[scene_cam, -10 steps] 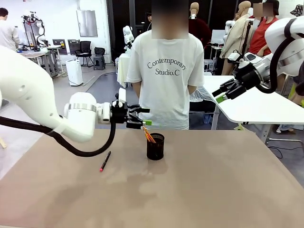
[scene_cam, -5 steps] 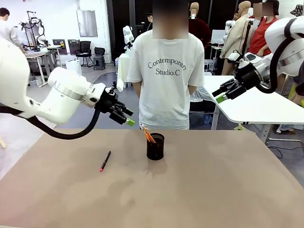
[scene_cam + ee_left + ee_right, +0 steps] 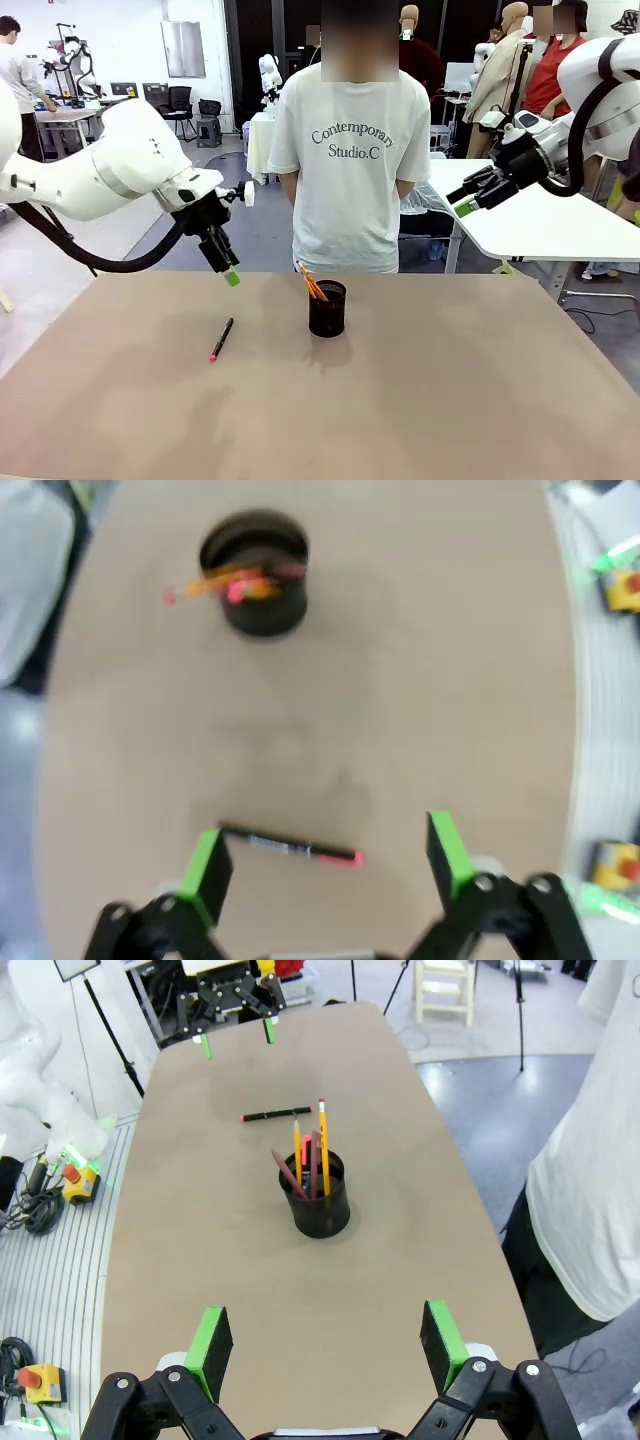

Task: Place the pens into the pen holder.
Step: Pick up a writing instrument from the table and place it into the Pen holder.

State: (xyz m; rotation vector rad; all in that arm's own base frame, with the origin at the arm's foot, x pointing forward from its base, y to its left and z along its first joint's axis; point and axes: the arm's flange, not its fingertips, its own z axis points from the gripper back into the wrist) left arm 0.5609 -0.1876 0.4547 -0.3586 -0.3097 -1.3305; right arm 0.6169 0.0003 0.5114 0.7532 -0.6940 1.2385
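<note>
On the bench point(image 3: 450, 380), at about nine o'clock from the pen holder point(image 3: 327, 308) in the front view, one black pen point(image 3: 221, 339) with a red tip lies flat and alone. Several other pens point(image 3: 312, 285) already stand in the holder, leaning toward eleven o'clock. The left fingers point(image 3: 232, 278) hang above the bench, pointing down, spread wide and holding nothing; the loose pen sits at roughly six o'clock from them, its long axis running from one to seven o'clock with the red tip nearer the robot. The left wrist view is blurred, but it shows the pen point(image 3: 290, 846) between the two green pads, its axis from nine to three o'clock. That is nearly the same line as the one joining the pads, and the black end is close to the pad at nine o'clock. By my reading, closing from this pose would press on the pen's ends rather than across its barrel, so a roll of the wrist looks needed before the descent. The right fingers point(image 3: 466, 207) are also fully spread and empty, held high at about two o'clock from the holder and well apart from the pen, so the left arm is clearly the nearer one.
</note>
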